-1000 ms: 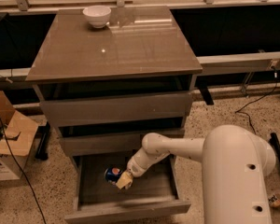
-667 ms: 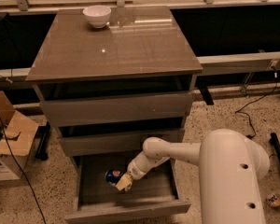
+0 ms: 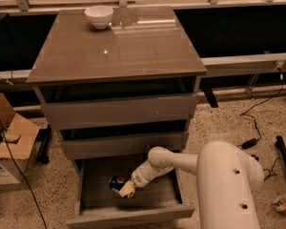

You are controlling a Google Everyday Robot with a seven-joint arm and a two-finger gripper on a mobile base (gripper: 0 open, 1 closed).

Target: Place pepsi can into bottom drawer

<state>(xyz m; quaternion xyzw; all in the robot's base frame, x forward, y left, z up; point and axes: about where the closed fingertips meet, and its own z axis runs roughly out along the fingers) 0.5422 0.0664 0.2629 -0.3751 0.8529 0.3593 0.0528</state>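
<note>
Slightly lower now, gripper (image 3: 127,189) clamps pepsi can (image 3: 116,182) inside bottom drawer (image 3: 128,215), over speckled floor (image 3: 219,123).

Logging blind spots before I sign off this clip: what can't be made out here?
Camera view: the hand, down in the open bottom drawer, covers part of the pepsi can; whether the can rests on the drawer floor is hidden.
Camera view: upper drawers' insides, hidden by their fronts.
Camera view: robot's body, cut off by the bottom edge.

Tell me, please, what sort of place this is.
Likely a lab or office workspace: speckled floor with loose cables and a cardboard box. The claw is inside the open bottom drawer beside the pepsi can.
</note>
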